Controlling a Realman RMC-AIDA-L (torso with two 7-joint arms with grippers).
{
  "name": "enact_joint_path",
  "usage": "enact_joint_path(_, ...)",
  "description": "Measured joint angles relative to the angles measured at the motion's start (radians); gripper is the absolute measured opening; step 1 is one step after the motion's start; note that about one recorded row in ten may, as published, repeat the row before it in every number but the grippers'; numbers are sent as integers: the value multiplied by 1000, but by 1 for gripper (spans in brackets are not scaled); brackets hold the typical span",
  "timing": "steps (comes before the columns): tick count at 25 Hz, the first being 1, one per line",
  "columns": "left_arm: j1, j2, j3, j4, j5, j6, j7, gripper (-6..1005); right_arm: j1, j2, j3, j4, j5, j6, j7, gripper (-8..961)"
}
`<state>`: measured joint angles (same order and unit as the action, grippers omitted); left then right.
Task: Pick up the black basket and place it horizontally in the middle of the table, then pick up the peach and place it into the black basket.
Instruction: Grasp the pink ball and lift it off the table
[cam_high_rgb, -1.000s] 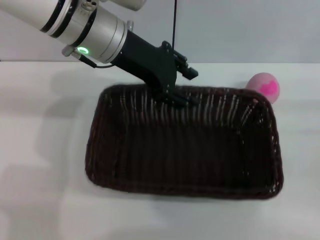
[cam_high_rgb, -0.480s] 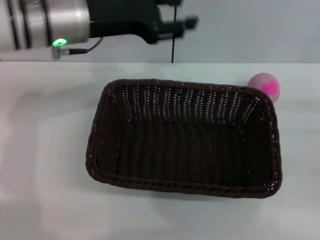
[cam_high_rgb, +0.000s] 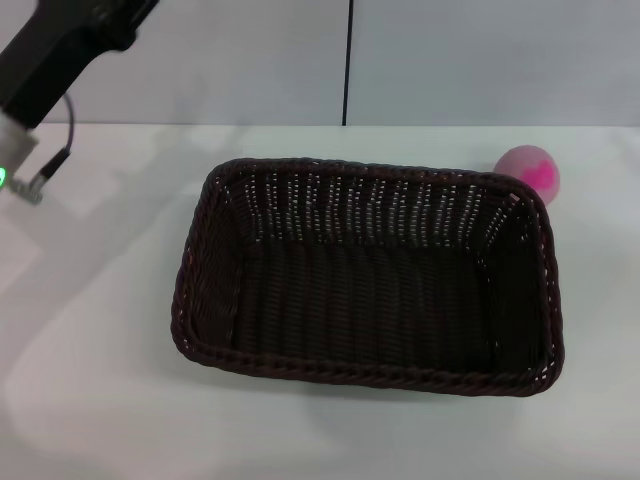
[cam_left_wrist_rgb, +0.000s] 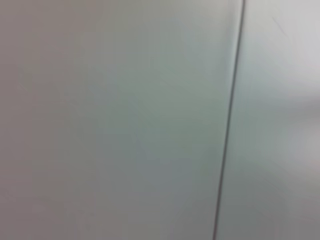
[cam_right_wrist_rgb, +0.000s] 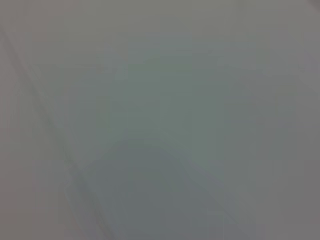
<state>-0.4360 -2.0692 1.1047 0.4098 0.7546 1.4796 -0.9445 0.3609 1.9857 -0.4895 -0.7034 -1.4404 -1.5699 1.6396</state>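
Neither gripper showed fully in the head view; only the left gripper's dark body (cam_high_rgb: 60, 50) appeared, its fingertips cut off, so finger positions couldn't be judged. On the white desk (cam_high_rgb: 100, 400), the dark woven wicker basket (cam_high_rgb: 370, 300) lay upright, long axis left-right, with the pale pink peach (cam_high_rgb: 529, 172) at its far right corner. Both wrist views showed only blank grey surfaces.

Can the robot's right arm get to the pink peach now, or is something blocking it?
Probably yes. The peach sits in the open on the table, just beyond the far right corner of the black basket, with nothing over it. The right arm is out of sight, so its reach is a guess. The left arm is far off.
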Motion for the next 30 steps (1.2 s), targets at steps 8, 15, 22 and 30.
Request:
enact_joint_path(8, 13, 0, -1, -69, -55, 54, 15, 603, 93, -25, -9, -383, -449, 0, 315, 579)
enact_joint_path(15, 3, -2, 10, -81, -57, 77, 9, 601, 293, -71, -85, -398, -868, 8, 566, 660)
enact_joint_path(22, 7, -3, 10, -97, -59, 81, 2, 601, 393, -75, -140, -311, -1042, 13, 579, 709)
enact_joint_path(30, 6, -3, 2, -148, -61, 85, 1, 601, 449, -70, -286, -158, -1107, 98, 582, 735)
